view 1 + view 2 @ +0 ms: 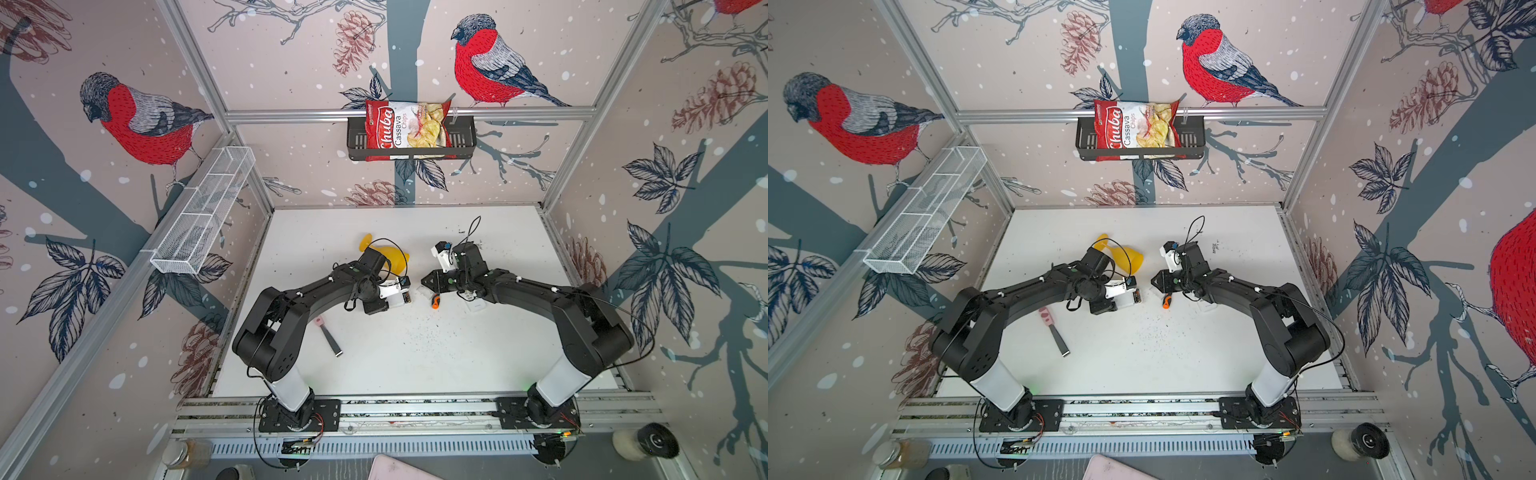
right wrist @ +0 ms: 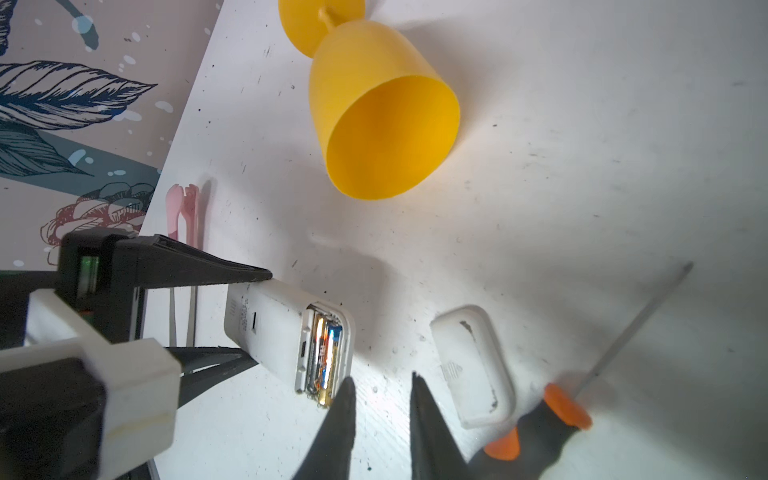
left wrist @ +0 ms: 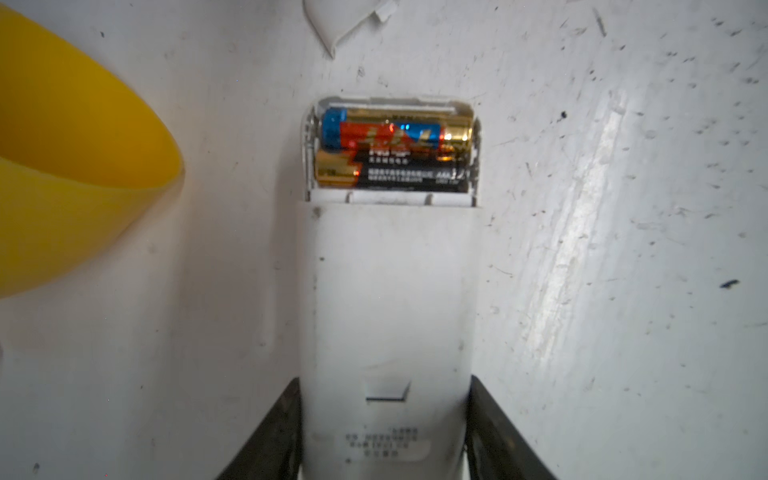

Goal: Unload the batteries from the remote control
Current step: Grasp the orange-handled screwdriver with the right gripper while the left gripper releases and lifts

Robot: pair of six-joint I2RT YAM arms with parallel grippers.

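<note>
While the left gripper (image 3: 384,384) clamps the remote control (image 3: 390,291), the batteries (image 3: 395,149) sit in its bay — just beside the right gripper (image 2: 382,380); those jaws are barely parted. Gripping nothing.

- The left arm (image 1: 307,291) is being reached from its base at the near edge toward the middle, with the elbow bent outward to the left.
- The left gripper (image 3: 385,379) is being clamped on the remote control (image 3: 386,291), its fingers (image 3: 278,428) being pressed against the two long sides.
- The right arm (image 1: 528,286) is being reached inward in a mirrored pose, with the elbow bent outward to the right.
- The right gripper (image 2: 381,378) is being pointed toward the left gripper, near it but apart from it.
- The right gripper's fingers (image 2: 345,415) are being held a little apart, with a narrow gap showing between the tips.
</note>
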